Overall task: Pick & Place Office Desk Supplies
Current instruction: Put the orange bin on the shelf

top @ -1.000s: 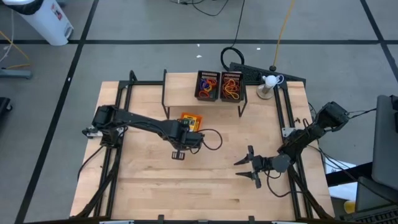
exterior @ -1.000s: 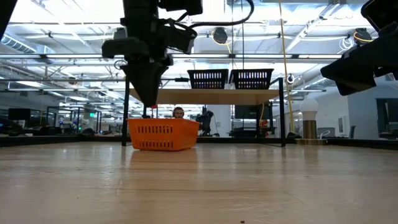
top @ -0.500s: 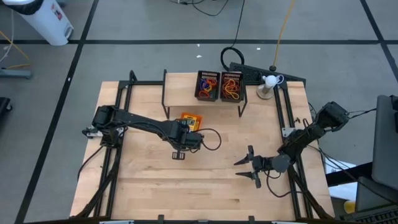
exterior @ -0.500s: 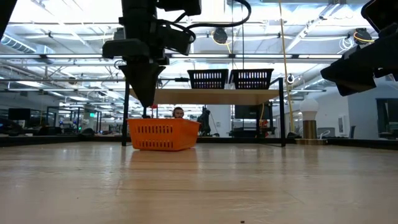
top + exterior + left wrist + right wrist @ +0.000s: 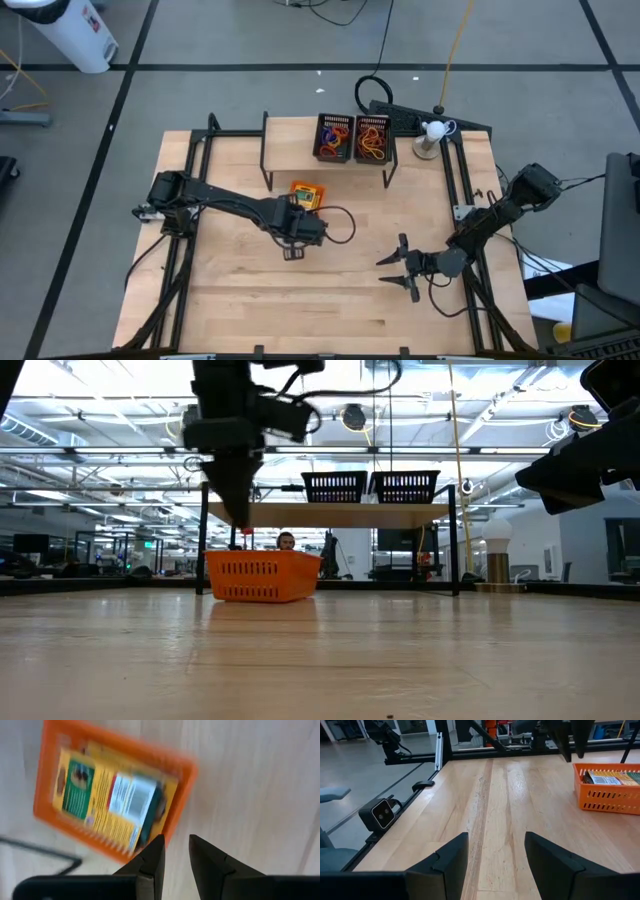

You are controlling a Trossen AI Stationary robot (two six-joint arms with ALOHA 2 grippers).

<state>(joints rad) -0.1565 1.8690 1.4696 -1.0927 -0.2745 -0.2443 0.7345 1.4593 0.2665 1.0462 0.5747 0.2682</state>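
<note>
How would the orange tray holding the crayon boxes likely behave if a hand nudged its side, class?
The orange tray looks like thin slotted plastic, so probably light and stiff. It sits flat on smooth wood table, so it would likely slide rather than tip. The crayon boxes lie loose inside and might shift.

The pale wooden tabletop (image 5: pixel 510 795) looks smooth and faintly satin. The slotted orange plastic tray (image 5: pixel 175 790) holds a glossy yellow-and-green printed cardboard crayon box (image 5: pixel 100 795).
</note>
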